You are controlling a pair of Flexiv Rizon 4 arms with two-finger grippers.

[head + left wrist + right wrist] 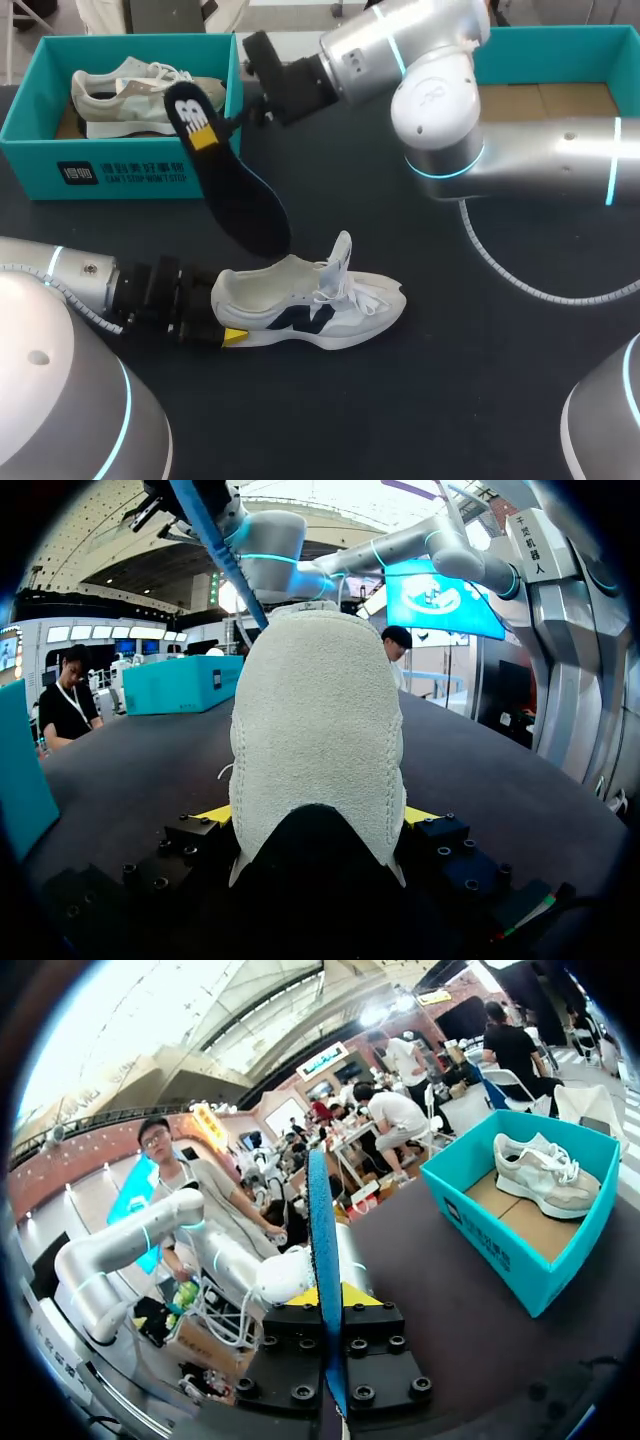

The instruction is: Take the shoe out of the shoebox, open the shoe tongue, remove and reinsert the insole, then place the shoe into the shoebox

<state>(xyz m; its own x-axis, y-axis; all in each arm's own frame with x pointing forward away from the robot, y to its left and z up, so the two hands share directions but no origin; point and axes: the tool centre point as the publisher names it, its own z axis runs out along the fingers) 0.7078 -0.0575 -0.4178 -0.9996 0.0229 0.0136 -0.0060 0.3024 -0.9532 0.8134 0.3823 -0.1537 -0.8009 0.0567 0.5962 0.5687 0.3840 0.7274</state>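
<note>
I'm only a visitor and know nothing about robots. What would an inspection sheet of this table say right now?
Surface: dark table.
Job's things: shoe on the table, tongue lifted; insole out, held tilted above the shoe; shoebox far left, spare shoe inside.
Clutter: second box far right.
Grippers: left gripper shut on the shoe's heel; right gripper shut on the insole's end.
Cables: white cable hanging from the right arm.
Surroundings: nothing seen reaching over the table.
</note>
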